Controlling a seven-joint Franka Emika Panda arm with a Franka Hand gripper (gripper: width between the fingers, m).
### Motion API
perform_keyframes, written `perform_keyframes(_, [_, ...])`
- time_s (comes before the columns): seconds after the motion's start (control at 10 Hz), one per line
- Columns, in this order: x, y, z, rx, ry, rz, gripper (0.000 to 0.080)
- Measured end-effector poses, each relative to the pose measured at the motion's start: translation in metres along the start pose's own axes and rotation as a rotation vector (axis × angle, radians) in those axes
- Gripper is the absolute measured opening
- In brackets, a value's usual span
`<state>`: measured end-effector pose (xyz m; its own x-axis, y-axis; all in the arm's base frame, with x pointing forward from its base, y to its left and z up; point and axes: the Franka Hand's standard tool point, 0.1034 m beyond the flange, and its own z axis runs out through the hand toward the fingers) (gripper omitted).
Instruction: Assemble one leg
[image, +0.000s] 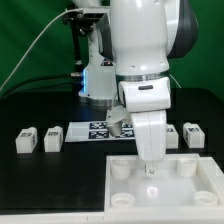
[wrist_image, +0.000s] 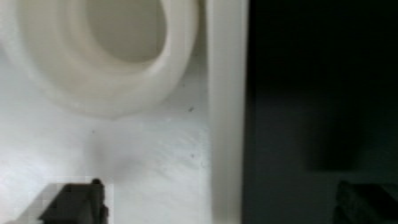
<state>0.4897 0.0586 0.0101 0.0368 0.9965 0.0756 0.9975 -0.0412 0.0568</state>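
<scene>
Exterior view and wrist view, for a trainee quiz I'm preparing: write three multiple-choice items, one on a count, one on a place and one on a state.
1. How many legs lie to the exterior view's left of the marker board?
A. none
B. two
C. five

2. What does the claw hang over?
A. the marker board
B. the white tray-like piece
C. those legs

3. How is the claw?
A. open, holding nothing
B. shut on a leg
C. shut on the marker board

Answers:
1 B: two small tagged blocks sit side by side there.
2 B: the exterior view shows the claw above that piece, and the wrist view looks down on one of its round sockets.
3 A: in the wrist view the fingers stand far apart with the white piece's edge between them.
</scene>
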Motion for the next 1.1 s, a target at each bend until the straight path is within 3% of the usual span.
perform_keyframes(0.4, [0.002,-0.001,-0.001,0.004,-0.001,0.036,0.0648])
perform_keyframes(0.5, [0.008,-0.004,-0.011,0.008,-0.004,0.097,0.0648])
perform_keyframes(0.8, [0.046,-0.018,-0.051,-0.007,-0.017,0.373,0.0648])
perform_keyframes(1.1, [0.088,-0.030,-0.062,-0.020,-0.001,0.740,0.0648])
